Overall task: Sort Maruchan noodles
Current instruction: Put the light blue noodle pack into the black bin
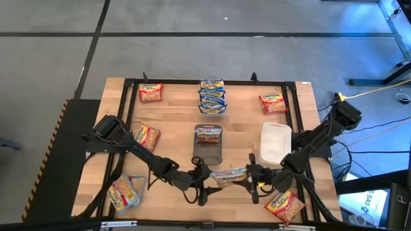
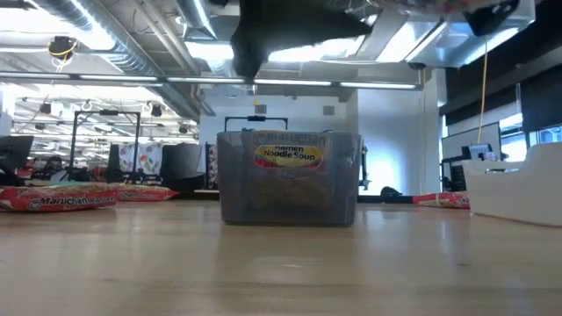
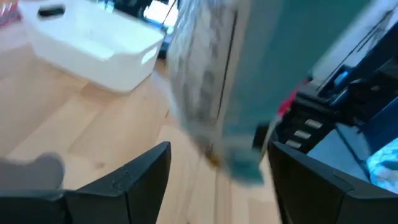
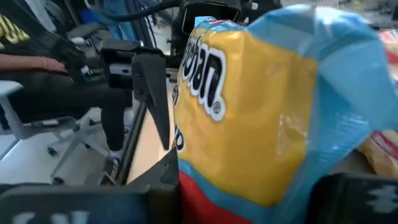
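Pincers meet mid-table: right pincer (image 1: 252, 176) grips packet (image 1: 229, 176), left pincer (image 1: 201, 179) open.

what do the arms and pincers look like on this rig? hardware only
Both arms are dark, near-black jointed links running in from the table's side edges, with thin dark cables along them. The left pincer ends in two flat, dark, angular fingers. The right pincer has the same dark, blocky fingers. No readable markings show on either. A yellow cable runs off near the right arm's base.
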